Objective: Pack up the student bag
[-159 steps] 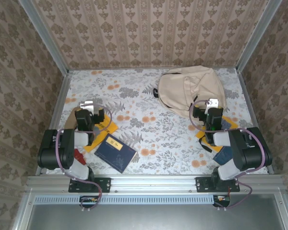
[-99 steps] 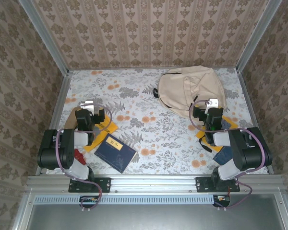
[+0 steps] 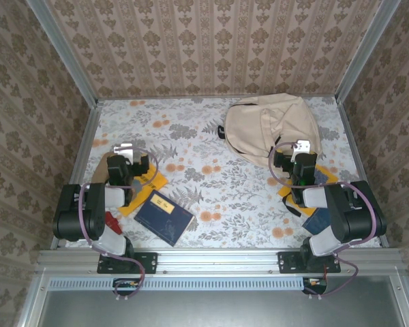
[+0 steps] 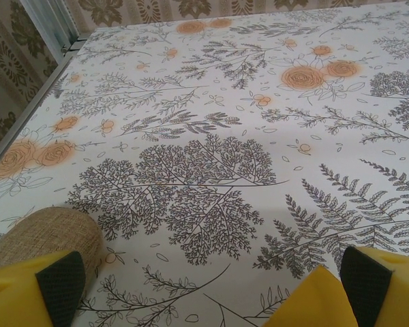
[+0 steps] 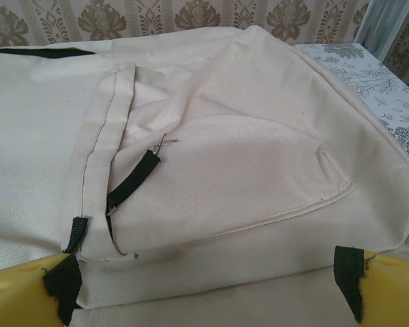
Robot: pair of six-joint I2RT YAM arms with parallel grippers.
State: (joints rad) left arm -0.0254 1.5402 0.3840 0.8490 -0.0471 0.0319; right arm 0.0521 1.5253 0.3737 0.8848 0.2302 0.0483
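Floral surface (image 3: 191, 136) is bearing the bag (image 3: 273, 126) at its far right corner. Nothing is shifting since a moment ago: left gripper (image 3: 126, 155) and right gripper (image 3: 294, 152) are idling, jaws wide, empty; packing is still awaiting its start.

Black arms (image 3: 78, 212), purple cables (image 3: 270, 162), left hand (image 4: 211, 286) with yellow fingers (image 4: 13, 281) and black pads (image 4: 60, 286).

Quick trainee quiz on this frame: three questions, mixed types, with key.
1. True or false: the left gripper is shut.
2. What lies right in front of the right gripper? A the student bag, B a red mug, C a laptop.
3. Fill in: the student bag sits at the far ___ corner of the table.
Key: 1 false, its jaws stand open; 2 A; 3 right.
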